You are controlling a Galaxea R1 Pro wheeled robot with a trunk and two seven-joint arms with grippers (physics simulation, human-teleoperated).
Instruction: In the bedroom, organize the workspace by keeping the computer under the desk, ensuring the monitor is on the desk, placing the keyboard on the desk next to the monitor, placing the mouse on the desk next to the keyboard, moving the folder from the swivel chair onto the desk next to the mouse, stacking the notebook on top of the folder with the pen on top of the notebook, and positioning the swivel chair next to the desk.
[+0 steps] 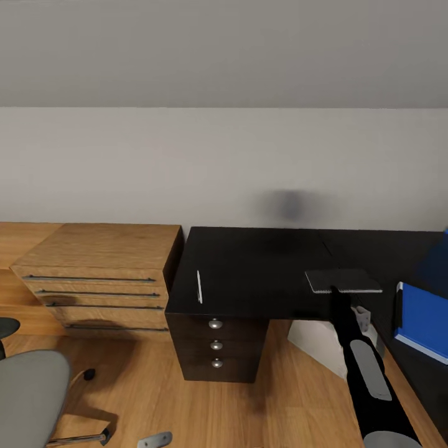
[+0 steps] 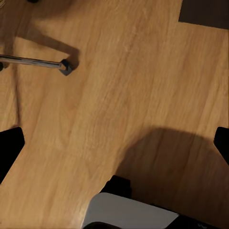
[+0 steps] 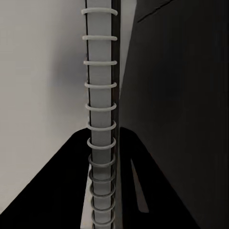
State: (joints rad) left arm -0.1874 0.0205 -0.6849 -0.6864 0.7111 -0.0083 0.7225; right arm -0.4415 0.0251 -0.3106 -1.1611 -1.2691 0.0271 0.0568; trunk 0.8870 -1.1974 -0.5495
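The desk has a glossy black top. A thin white pen lies near its left front corner. My right gripper is shut on the grey spiral-bound notebook, which it holds level over the desk's front part. In the right wrist view the notebook's wire spine runs between the dark fingers. The blue folder lies on the desk's right wing. The grey swivel chair stands on the floor at the lower left. My left gripper is open above the wood floor, beside a chrome chair leg.
A light-wood chest of drawers stands against the wall left of the desk. A dark drawer unit with three round knobs sits under the desk's left end. A white shape shows under the desk behind my right arm.
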